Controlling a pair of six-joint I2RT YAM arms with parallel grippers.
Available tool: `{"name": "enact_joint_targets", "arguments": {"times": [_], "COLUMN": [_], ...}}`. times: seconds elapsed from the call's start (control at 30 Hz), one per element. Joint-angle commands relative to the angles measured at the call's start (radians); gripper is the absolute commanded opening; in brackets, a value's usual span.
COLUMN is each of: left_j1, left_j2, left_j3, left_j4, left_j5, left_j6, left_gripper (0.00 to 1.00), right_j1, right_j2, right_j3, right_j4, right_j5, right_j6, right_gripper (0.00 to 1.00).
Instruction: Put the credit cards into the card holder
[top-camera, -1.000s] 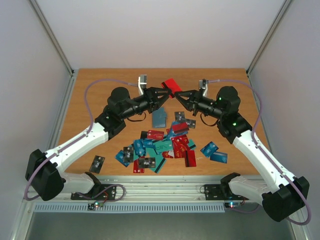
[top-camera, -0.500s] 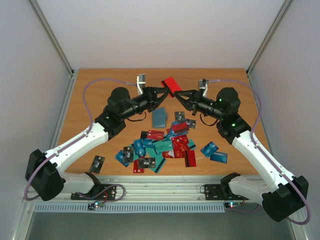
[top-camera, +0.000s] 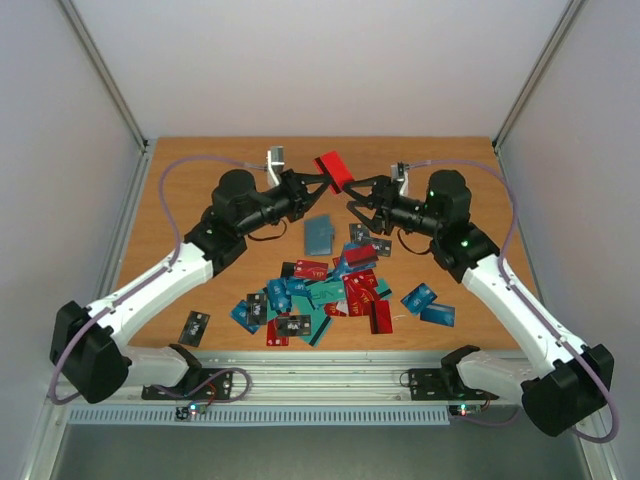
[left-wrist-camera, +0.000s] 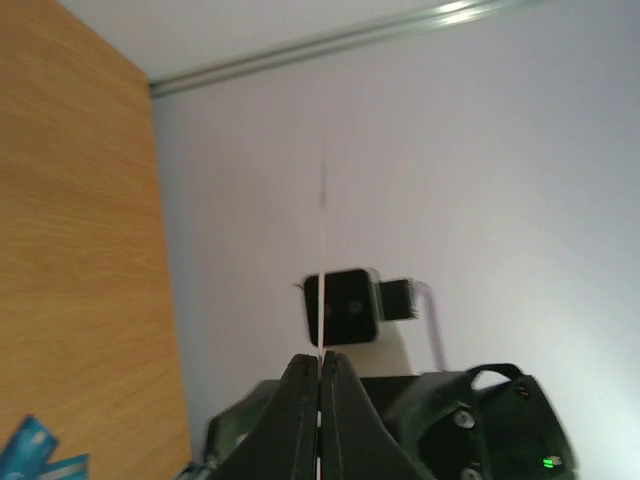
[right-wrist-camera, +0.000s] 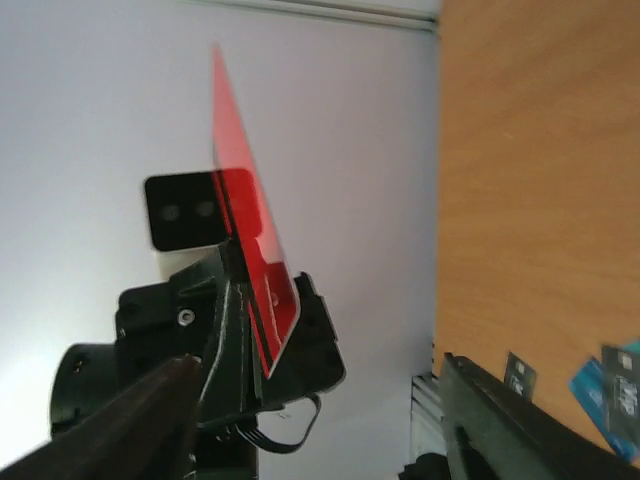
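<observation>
Top external: left end effector (top-camera: 321, 184) pinches red card (top-camera: 336, 170).

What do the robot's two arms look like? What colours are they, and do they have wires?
The left arm and right arm match: long white tubes joined by chunky round black joints. A thin purple-grey cable loops along each one. The left gripper and right gripper are black, each with two pointy fingers. Small green lights glow on the right arm.

Top cam overhead — wrist cams (left-wrist-camera: 340, 307) face-to-face.
</observation>
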Motion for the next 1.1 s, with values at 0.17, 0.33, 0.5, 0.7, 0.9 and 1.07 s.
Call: {"name": "enact_joint_targets", "arguments": {"times": [0.17,0.33,0.5,0.7,0.9,1.07], "left_j1": [0.095,0.110,0.184,0.220,0.223,0.223], "left_j2": [-0.096,-0.073,0.037,0.228,0.421,0.530], "left_j3": [0.192,0.204,0.195,0.251,0.373,0.485], "left_j4": [-0.760,-1.030,-1.138,-1.131,-1.137,-1.182], "left_j5": [-0.104,-0.213,-0.191,-0.113,-0.097,-0.124], "left_j6": [0.467,0.706,0.830,0.907,0.939,0.999], "left_gripper": [0.00,0.00,0.00,0.00,0.00,0.00], "right_j1": [-0.015,-0.015,-0.014,-0.011,-0.006,-0.002], "right_j2": [0.185,0.340,0.493,0.628,0.721,0.790], "right_j3": [0.305,0.293,0.307,0.313,0.312,0.327], "right_j4": [-0.808,-0.810,-0.745,-0.674,-0.598,-0.544], "right_j5": [0.144,0.127,0.076,0.031,-0.019,-0.046], "right_j6": [-0.581,-0.670,-0.710,-0.707,-0.678,-0.650], "right_gripper": [0.78,0.79,0.80,0.81,0.82,0.82]}}
